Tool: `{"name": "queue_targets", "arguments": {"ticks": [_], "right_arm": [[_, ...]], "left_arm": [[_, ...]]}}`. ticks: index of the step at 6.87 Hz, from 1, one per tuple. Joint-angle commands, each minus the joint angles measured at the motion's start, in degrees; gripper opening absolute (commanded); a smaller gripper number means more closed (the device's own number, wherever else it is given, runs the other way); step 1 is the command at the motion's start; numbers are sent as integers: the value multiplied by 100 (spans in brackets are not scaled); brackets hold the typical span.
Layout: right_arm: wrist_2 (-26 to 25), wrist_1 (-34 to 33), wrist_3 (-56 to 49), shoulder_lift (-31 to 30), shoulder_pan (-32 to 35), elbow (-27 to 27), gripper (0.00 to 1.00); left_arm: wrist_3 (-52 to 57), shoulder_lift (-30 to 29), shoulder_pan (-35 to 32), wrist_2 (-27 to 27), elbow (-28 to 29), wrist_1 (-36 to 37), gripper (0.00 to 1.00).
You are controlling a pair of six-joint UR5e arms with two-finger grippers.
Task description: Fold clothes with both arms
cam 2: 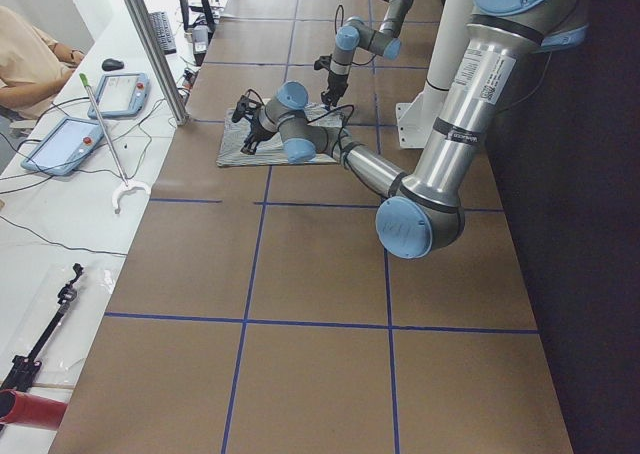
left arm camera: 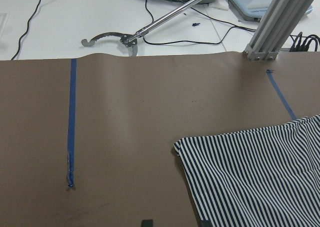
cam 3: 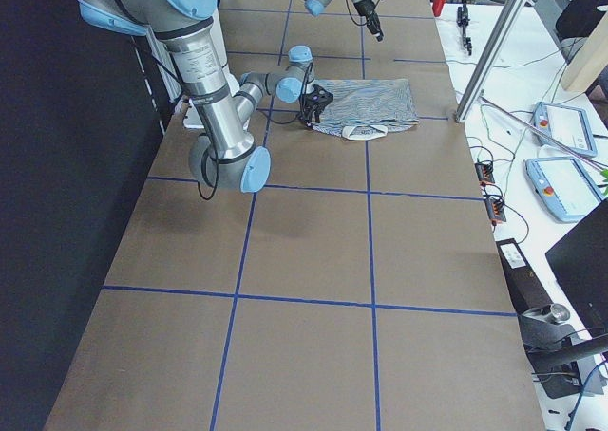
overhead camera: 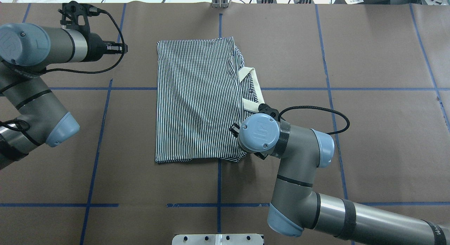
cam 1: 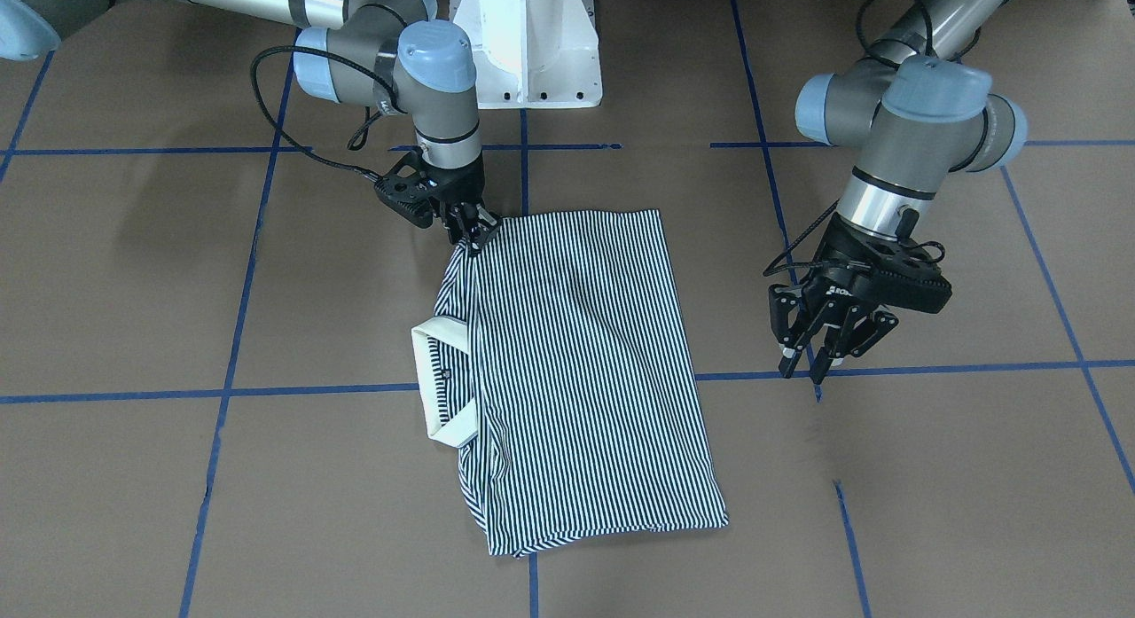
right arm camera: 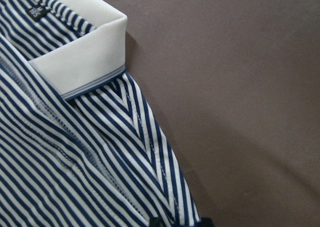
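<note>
Plenty of bare table (cam 1: 887, 512) on every side of polo shirt (cam 1: 576, 352), folded flat mid-table, cream collar (cam 1: 443, 379) on right arm's side. Right gripper (cam 1: 470, 230) down at shirt's corner nearest base, fingertips straddling hem, touching cloth; clamped or not, cannot tell. Left gripper (cam 1: 802, 363) hovering well clear of opposite edge, fingers apart, empty.

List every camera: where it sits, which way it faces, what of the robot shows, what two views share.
Front-facing: across the table, facing the robot; right arm, left arm, polo shirt.
Overhead: behind the robot, looking down; both arms.
Left: table's left end; left arm nearest.
Right: table's right end; right arm nearest.
Left wrist: on the left gripper, facing a shirt corner; little robot shows.
Right wrist: on the right gripper, over the collar.
Shared: front-facing and overhead show shirt and collar.
</note>
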Motion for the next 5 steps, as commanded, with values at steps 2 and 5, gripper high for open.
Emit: {"name": "queue_targets", "arguments": {"ticks": [2, 5], "right_arm": [[33, 0, -18, 30, -3, 0, 0], [340, 0, -18, -188, 23, 445, 0]], "left_arm": [[0, 118, -9, 9, -134, 3, 42], [-1126, 83, 43, -662, -214, -6, 43]]}}
